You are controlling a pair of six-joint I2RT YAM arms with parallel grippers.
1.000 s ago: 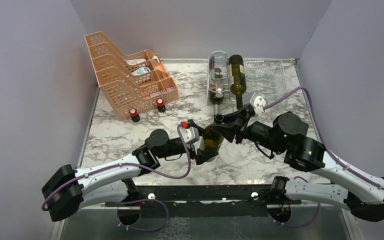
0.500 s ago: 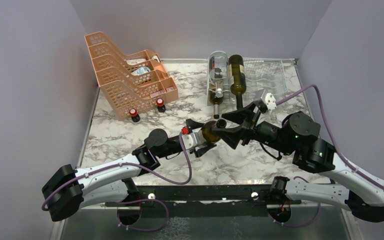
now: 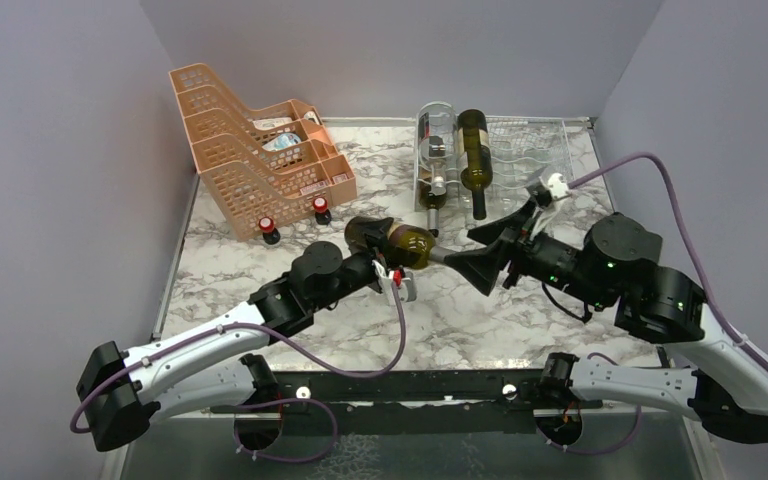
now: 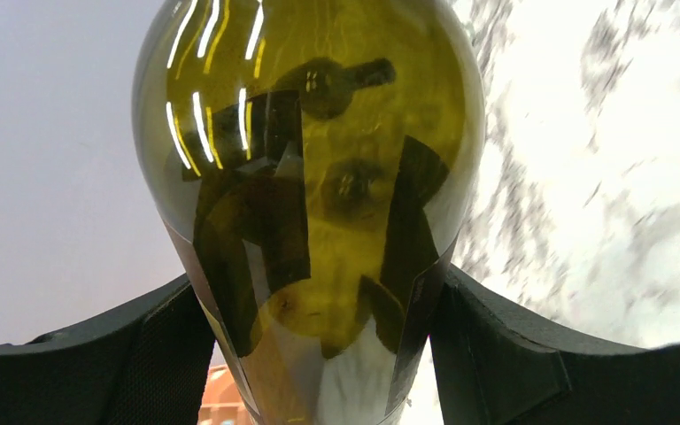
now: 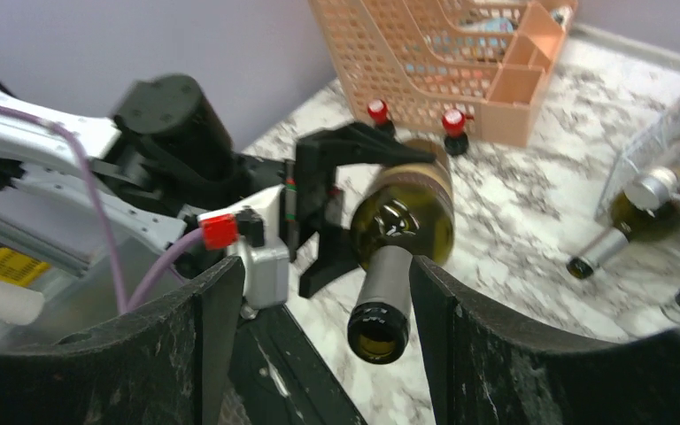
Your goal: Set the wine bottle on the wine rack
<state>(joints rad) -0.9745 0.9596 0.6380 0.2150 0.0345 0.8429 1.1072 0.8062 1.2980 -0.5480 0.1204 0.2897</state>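
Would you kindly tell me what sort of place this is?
Likely a robot lab cell: plain grey walls box in a marble-patterned table staged with a wine rack and orange trays.

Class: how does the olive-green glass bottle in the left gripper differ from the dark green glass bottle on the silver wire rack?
The olive-green bottle hangs in the left gripper; the dark green bottle rests on the wire rack. The first's neck points at the right gripper; the second's, toward the robot. Both lie sideways.
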